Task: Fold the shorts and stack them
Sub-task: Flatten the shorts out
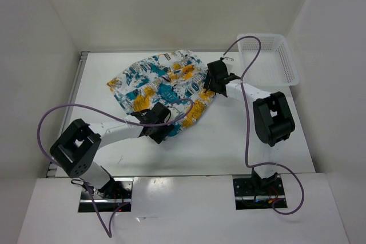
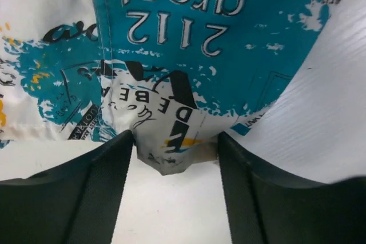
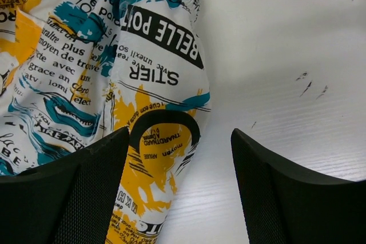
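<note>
The shorts (image 1: 166,87), white with teal, yellow and black print, lie crumpled on the middle of the white table (image 1: 240,141). My left gripper (image 1: 157,121) is at their near edge. In the left wrist view it (image 2: 174,158) is open, and a loose corner of the shorts (image 2: 189,44) reaches down between the fingertips. My right gripper (image 1: 210,78) is at the shorts' right edge. In the right wrist view it (image 3: 180,158) is open. A yellow fold of the shorts (image 3: 86,55) lies against the left finger (image 3: 80,198), and bare table separates it from the right finger.
A white plastic mesh basket (image 1: 269,61) stands at the back right corner of the table. White walls close in the table on the left, back and right. Purple cables loop from both arms over the table.
</note>
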`<state>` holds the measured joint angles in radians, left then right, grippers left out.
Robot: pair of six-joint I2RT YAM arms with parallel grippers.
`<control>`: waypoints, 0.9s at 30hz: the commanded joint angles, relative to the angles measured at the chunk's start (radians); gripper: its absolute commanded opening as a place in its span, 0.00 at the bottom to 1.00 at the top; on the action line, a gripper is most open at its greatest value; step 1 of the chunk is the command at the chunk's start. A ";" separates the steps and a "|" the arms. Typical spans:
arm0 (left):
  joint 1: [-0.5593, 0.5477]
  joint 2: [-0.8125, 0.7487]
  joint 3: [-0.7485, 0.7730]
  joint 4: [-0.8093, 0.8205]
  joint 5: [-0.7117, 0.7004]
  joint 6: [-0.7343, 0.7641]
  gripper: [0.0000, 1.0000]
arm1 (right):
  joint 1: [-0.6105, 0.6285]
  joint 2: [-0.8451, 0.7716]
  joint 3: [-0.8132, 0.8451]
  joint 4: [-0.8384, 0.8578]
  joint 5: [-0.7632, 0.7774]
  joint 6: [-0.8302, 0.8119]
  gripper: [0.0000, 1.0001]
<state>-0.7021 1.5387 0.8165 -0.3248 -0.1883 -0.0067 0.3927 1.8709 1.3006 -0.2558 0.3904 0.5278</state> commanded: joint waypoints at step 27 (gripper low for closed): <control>0.316 -0.281 -0.163 -0.206 -0.020 0.007 0.00 | -0.012 -0.018 -0.119 0.098 -0.223 0.133 0.69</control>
<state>-0.3927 1.2606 0.6266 -0.5228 -0.2314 -0.0029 0.3790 1.8050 1.1706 -0.2089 0.2050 0.6106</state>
